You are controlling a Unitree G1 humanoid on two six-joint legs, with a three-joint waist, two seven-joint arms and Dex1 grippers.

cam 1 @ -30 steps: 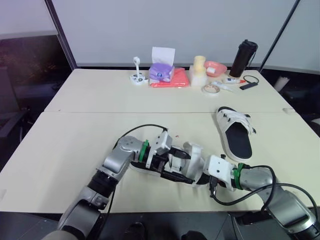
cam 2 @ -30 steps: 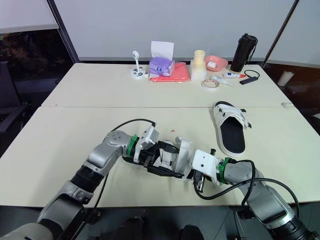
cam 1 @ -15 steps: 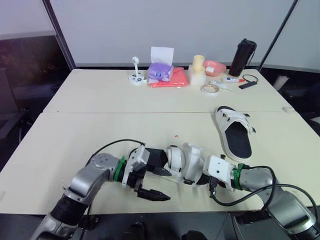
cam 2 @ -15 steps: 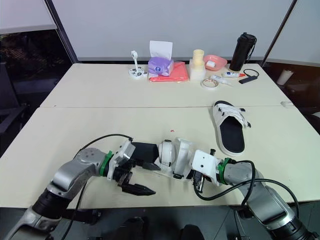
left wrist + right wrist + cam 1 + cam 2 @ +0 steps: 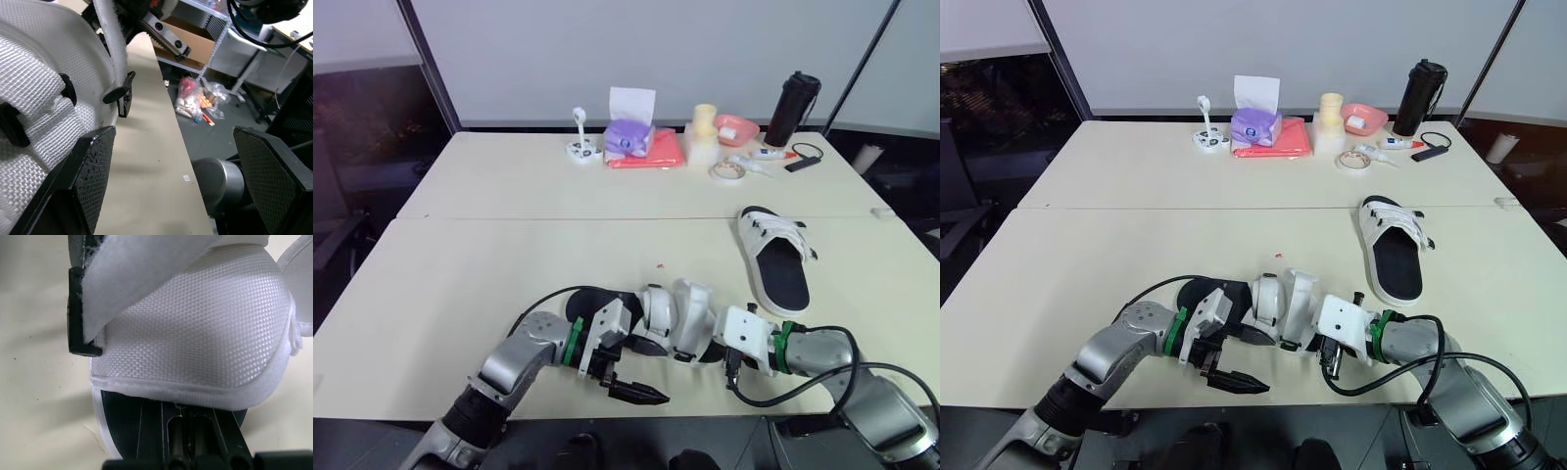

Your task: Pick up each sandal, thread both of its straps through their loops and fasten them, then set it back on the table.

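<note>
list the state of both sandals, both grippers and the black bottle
near sandal: lying flat, sole down, a black loop hanging free, so not fully fastened
far sandal: lying flat, sole down, clear of both grippers
left gripper: open, empty
right gripper: shut, empty, tucked under the near sandal's strap
black bottle: upright, lid on

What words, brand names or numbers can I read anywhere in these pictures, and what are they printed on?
No text can be read anywhere.
Purple tissue box: any print is too small to read.
Small white tube and black bottle: any markings are too small to read.
Far sandal and near sandal: no brand or number shows on the white straps.
</note>
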